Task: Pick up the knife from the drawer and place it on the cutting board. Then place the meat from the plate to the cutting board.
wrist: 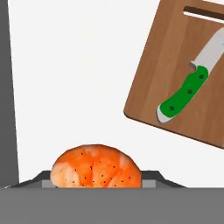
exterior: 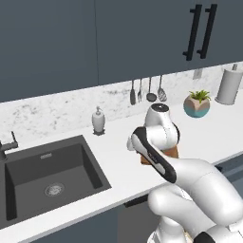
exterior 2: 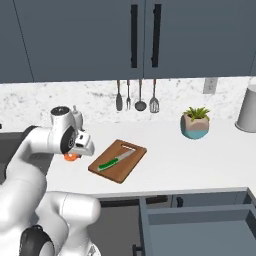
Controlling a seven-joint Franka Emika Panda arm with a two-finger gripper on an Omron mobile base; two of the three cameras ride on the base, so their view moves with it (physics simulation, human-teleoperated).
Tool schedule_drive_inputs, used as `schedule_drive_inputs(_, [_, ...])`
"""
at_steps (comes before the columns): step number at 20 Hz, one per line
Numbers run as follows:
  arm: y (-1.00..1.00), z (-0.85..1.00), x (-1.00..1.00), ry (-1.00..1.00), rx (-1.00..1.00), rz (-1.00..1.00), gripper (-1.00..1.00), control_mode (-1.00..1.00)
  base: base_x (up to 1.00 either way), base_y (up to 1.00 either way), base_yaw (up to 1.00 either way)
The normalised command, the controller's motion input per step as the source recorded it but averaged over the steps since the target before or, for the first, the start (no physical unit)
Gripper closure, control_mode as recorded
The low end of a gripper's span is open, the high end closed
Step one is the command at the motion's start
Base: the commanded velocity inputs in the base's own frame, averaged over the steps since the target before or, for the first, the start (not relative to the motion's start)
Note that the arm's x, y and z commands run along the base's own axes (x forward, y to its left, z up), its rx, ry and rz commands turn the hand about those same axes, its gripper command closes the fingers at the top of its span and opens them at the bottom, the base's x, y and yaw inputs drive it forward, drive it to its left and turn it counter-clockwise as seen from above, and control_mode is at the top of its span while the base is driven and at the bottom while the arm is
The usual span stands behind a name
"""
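The meat (wrist: 95,167) is a rounded, glossy orange-pink lump, mottled with paler patches and fine dark specks, sitting between the gripper (wrist: 97,183) tips at the bottom of the hand view; the jaws are pinched on it from both sides, and it hangs above the bare white counter (wrist: 70,70). In the right base view a sliver of the meat (exterior 2: 71,157) shows orange under the hand, just left of the cutting board (exterior 2: 131,166).

The cutting board is a flat rectangle of smooth brown wood with a darker edge and a slot handle near its far end. The knife (wrist: 189,90) lies flat on it, its bright green moulded handle with dark rivets leading to a short silvery blade.

In front of the counter the drawer (exterior 2: 200,225), a shallow blue-grey box, stands pulled out. Farther off are a matte dark sink (exterior: 47,175), a speckled marble backsplash (exterior: 57,111), hanging metal utensils (exterior 2: 136,97) and a faceted potted plant (exterior 2: 195,122)
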Motion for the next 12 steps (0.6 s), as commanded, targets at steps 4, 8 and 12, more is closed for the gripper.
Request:
schedule_drive_inputs(4, [-1.0, -0.11, 0.11, 0.0, 0.02, 0.0, 1.0, -1.0, 0.0, 0.0, 0.0])
schedule_drive_inputs(8, [-0.96, -0.17, 0.04, 0.01, 0.0, -0.03, 1.0, -1.0, 0.0, 0.0, 0.0])
schedule_drive_inputs(12, [-0.85, -0.11, 0.31, 0.09, 0.0, -0.05, 1.0, -1.0, 0.0, 0.0, 0.0])
